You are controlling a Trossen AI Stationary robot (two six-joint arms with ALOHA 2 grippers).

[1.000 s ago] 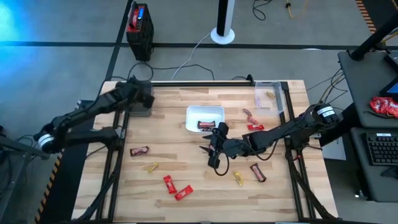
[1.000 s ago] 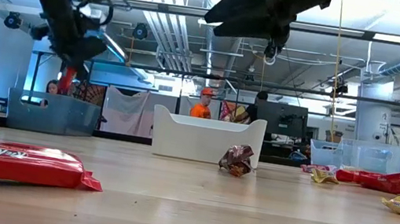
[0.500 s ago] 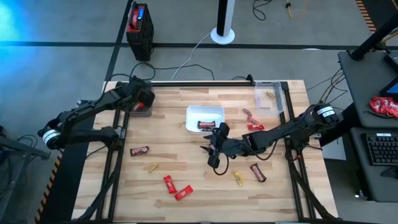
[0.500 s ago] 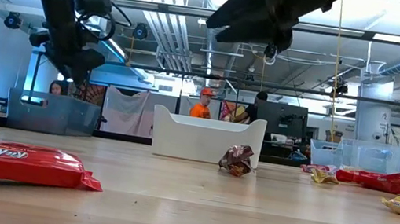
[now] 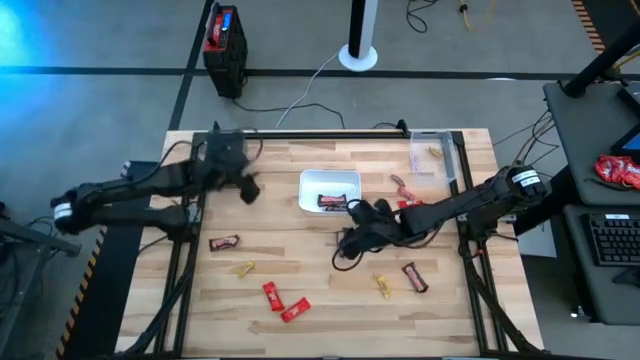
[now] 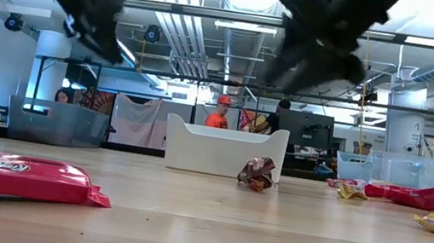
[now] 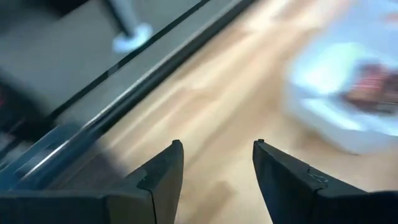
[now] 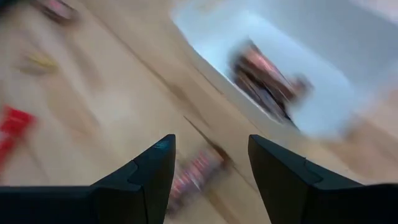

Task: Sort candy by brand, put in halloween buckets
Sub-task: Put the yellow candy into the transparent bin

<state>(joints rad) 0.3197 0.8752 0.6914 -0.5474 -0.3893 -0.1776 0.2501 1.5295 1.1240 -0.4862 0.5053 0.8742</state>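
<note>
Candy is scattered over the wooden bench (image 5: 300,170). A dark brown bar (image 5: 333,201) lies in the white tray (image 5: 312,181) at bench centre. Another brown bar (image 5: 224,242) sits on the left side, another (image 5: 414,277) front right. Two red wrappers (image 5: 270,295) lie close together near the front edge, the second (image 5: 295,310) just beside the first. More red ones are right of the tray: one (image 5: 402,186) near its corner, one (image 5: 411,204) partly under the right arm. Small yellow pcs: one (image 5: 245,268) front left, one (image 5: 383,288) beside the front-right brown bar. The clear tub (image 5: 430,152) at the back right corner holds a yellow pc (image 5: 435,152). In the low view a crumpled brown wrapper (image 6: 257,173) lies on the bench just before the tray.

Left pincer (image 5: 248,190) hangs over bare wood left of the tray; its wrist view shows the fingers (image 7: 160,175) parted w/ nothing between them. Right pincer (image 5: 348,240) is just in front of the tray; fingers (image 8: 155,165) spread apart, empty. Below it a brown bar (image 8: 193,174) lies on the bench, w/ the tray and its bar beyond.
</note>
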